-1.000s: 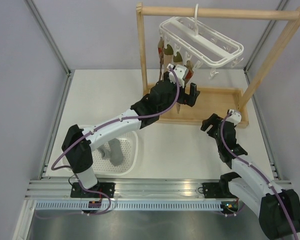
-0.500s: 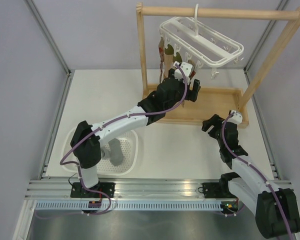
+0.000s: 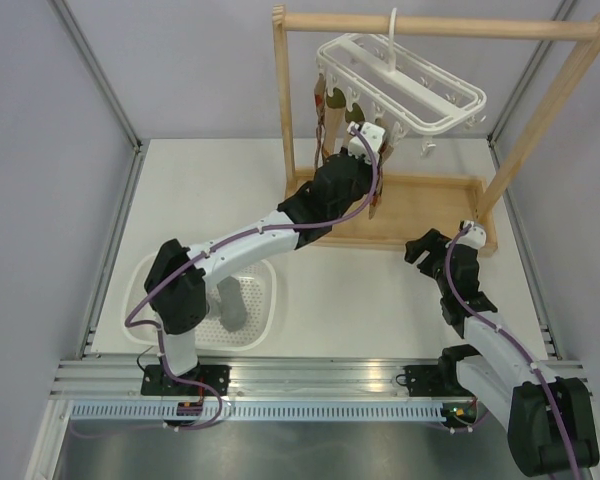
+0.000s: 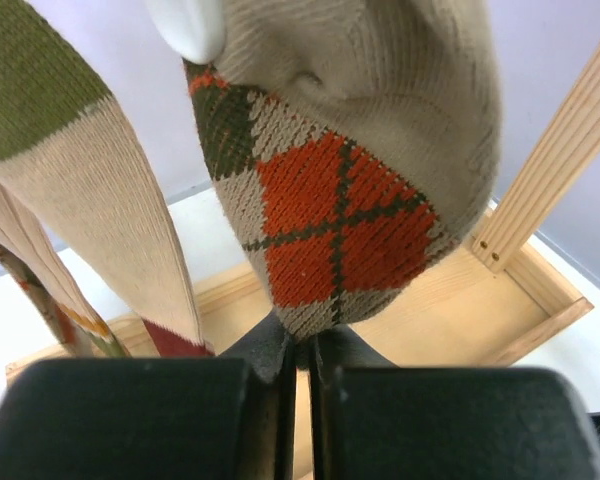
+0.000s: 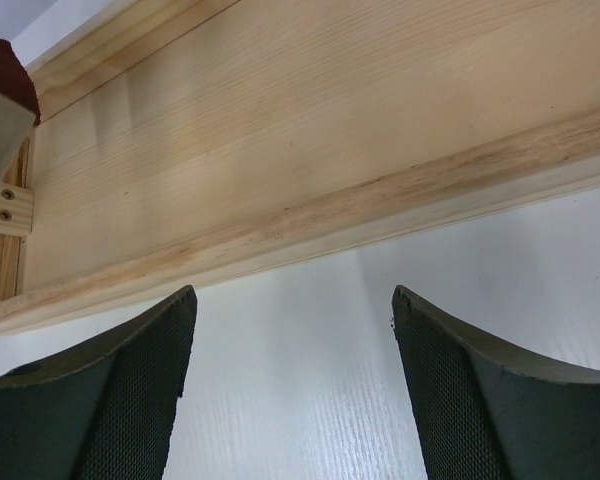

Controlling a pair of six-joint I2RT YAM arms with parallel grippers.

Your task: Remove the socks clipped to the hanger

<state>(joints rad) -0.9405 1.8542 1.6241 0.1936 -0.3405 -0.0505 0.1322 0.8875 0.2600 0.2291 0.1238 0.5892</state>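
the hanger [image 3: 410,75] hangs by its hook from the top rail of the wooden rack [image 3: 480,26], above the rack's tray [image 5: 280,130]. the socks [image 3: 325,110] hang clipped along its left end, well above the worktop [image 3: 380,300].

left jaws: closed to a thin slit on the lower tip of the argyle sock [image 4: 340,210], which hangs from a white clip [image 4: 185,25]. the fabric is pinched between the fingers [image 4: 160,420]. an olive-and-cream sock [image 4: 90,200] hangs just beside it on the left.

right jaws: wide open, holding nothing, low over the worktop just beside the tray's near edge.

a grey sock [image 3: 230,305] lies in the white basket [image 3: 270,290] at the near left.
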